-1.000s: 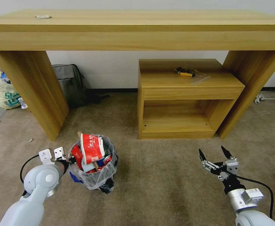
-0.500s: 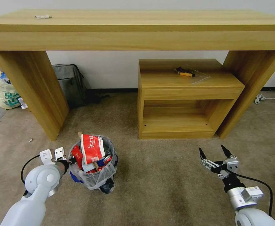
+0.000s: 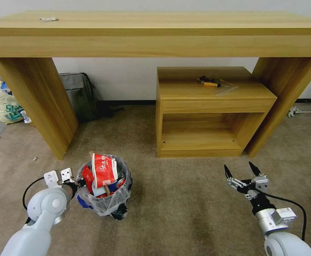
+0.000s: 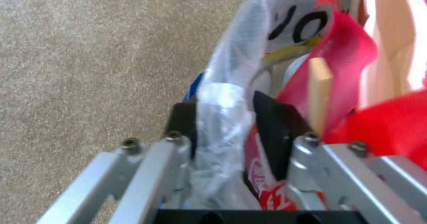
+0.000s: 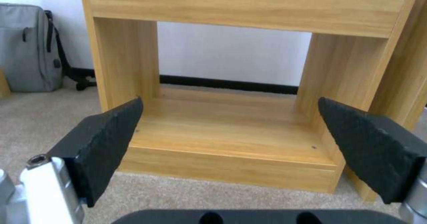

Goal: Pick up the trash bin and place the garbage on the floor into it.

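The trash bin (image 3: pixel 103 193) sits on the floor (image 3: pixel 183 209) at near left, packed with garbage (image 3: pixel 103 170): a red-white carton standing tallest, red wrappers and a wooden stick around it. The left gripper (image 3: pixel 78 184) has its two dark fingers (image 4: pixel 271 124) opening around the bin's rim and the clear liner bag (image 4: pixel 222 117), one finger outside, one inside. Against the pictures a second ago, the bin has shifted very slightly down and leftward with the gripper, and its liner bag hangs a little differently; the desk and shelf hold their places, so the camera has not moved. The right gripper (image 3: pixel 239 172), well apart at near right, has crept slightly farther forward, its two black fingers spread wide with nothing between them.

Farther off stand one low wooden shelf unit (image 3: pixel 212 113) and one long wooden desk (image 3: pixel 155 33) spanning over it. Against the wall lean one grey backpack (image 3: pixel 79 94) and, at far left, one yellowish tied bag (image 3: pixel 6 103).
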Available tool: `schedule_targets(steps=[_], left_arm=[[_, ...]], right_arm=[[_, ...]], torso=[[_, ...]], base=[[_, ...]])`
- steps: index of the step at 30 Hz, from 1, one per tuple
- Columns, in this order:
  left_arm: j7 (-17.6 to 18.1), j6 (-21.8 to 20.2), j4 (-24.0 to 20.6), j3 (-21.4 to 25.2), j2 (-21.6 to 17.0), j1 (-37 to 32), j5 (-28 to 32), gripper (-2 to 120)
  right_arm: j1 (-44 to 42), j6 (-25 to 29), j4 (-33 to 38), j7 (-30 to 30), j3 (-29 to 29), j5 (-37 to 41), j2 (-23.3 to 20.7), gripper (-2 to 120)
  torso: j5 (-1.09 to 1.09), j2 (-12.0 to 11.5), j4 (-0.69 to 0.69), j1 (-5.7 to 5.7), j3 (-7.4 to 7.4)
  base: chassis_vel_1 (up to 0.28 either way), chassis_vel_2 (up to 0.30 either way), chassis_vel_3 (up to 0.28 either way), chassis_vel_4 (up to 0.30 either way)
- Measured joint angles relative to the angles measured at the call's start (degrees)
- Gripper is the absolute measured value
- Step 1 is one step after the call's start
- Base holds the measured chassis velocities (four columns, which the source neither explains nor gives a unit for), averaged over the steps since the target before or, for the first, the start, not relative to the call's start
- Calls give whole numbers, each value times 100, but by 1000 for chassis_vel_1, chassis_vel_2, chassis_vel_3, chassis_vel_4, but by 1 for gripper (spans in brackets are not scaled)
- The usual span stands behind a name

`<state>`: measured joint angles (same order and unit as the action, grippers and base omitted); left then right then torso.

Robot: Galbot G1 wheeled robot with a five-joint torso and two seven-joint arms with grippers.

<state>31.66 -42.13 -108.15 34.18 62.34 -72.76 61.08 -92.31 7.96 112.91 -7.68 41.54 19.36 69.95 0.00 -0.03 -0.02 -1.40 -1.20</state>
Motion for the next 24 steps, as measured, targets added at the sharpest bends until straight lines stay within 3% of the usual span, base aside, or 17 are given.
schedule_targets(steps=[3, 8, 15, 24], left_arm=[[-3, 0, -18, 3, 10, -17, -2, 51], [-9, 0, -27, 14, 11, -29, -2, 64], [-7, -1, -70, 149, 18, -117, 34, 95], [-2, -1, -270, 303, -72, -303, 232, 100]], right_arm=[[1, -7, 0, 4, -10, 9, 1, 100], [2, -11, 0, 8, -5, 26, -4, 100], [-14, -11, -3, 18, 1, 58, -1, 100], [-5, -7, -19, 33, -37, 65, 12, 100]], torso=[[0, 0, 0, 0, 0], [0, 0, 0, 0, 0], [0, 0, 0, 0, 0], [0, 0, 0, -1, 0]], base=[[0, 0, 0, 0], [0, 0, 0, 0], [0, 0, 0, 0], [0, 0, 0, 0]])
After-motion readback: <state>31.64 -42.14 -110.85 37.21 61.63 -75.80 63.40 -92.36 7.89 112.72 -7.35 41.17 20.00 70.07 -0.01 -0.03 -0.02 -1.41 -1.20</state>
